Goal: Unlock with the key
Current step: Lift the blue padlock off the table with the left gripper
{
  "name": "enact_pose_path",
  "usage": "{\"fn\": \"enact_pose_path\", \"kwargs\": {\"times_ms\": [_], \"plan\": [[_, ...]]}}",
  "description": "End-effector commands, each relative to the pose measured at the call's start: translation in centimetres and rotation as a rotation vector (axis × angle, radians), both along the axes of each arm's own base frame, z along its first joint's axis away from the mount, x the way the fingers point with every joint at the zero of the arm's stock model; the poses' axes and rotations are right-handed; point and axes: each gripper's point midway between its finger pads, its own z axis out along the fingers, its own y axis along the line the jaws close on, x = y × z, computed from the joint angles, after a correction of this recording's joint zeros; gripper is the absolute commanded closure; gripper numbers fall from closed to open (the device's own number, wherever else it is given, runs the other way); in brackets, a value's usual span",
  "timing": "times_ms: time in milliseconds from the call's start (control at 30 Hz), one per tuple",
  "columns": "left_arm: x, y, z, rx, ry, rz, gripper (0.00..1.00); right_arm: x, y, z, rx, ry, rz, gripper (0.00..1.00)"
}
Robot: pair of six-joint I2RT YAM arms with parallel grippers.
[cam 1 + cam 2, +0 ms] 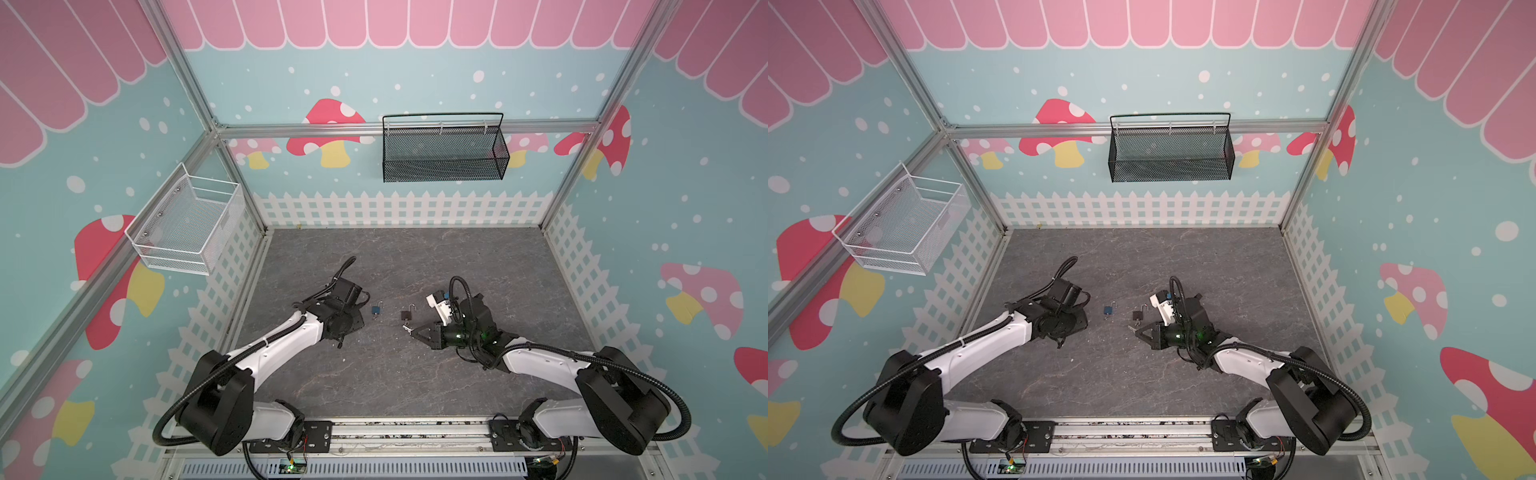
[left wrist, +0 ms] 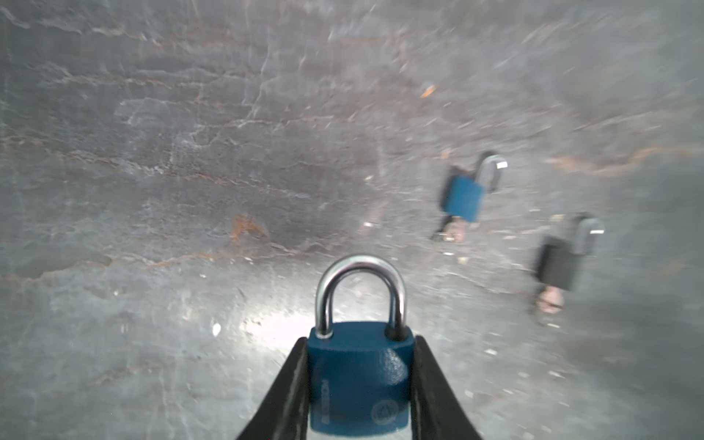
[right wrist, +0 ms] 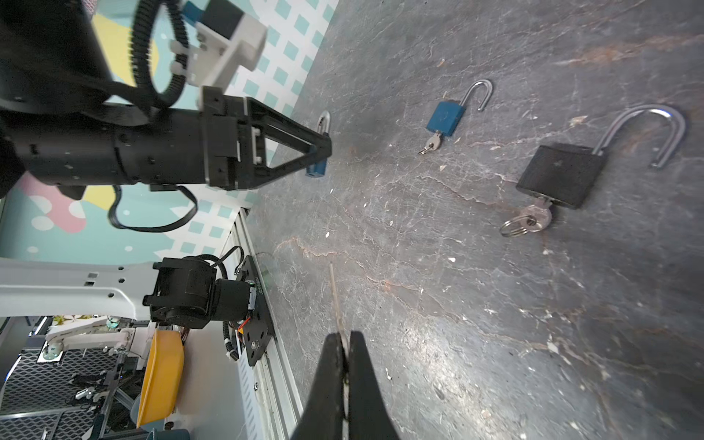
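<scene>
The left gripper (image 2: 360, 343) is clamped on the body of the shut lock (image 2: 360, 381), one finger on each flank. That leaves the shackle free, and, I judge, the keyhole end too. The right gripper (image 3: 346, 337) is pinched tight on the head of the key (image 3: 335, 297). The blade sticks straight out past the fingertips, seen edge on, as it must to be pushed into a keyhole.

Take the black lock (image 3: 560, 175) as the mark. It lies flat on the mat (image 1: 415, 257), shackle sprung open, with a ringed key (image 3: 533, 219) in it, so it looks finished. The open blue lock (image 3: 445, 118) lies near it, on the side toward the left gripper. The right gripper is just beside the black lock, on the robot's side of it. The shut lock is well apart from the black lock, beyond the open blue one, and it clears the mat.

In the right wrist view the blade points roughly at the shut lock's lower end, with a clear gap between them. The lock seems to be presented that way so the key can meet it; lining up blade and slot looks like the fussy part
</scene>
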Motion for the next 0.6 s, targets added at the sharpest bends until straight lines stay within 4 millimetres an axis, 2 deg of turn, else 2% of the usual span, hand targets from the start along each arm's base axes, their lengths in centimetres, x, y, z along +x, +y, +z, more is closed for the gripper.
{"fn": "enact_pose_path", "kwargs": {"times_ms": [0,233,433,567], "plan": [[0.2,-0.9,2.7,-0.103,-0.074,0.085,1.0,0.6,-0.1,1.6,0.006,-0.005,-0.045,1.0],[0.2,-3.4,6.7,-0.27,-0.176,0.162,1.0,1.0,-1.6,1.9,-0.066,0.022,-0.142,1.0],[0.3,-6.4,8.2,-0.405,-0.218,0.229,1.0,0.4,-2.0,2.1,-0.094,0.024,-0.206,1.0],[0.4,-7.8,8.9,-0.426,-0.25,0.265,1.0,-0.4,-2.0,1.5,-0.1,0.057,-0.243,1.0]]}}
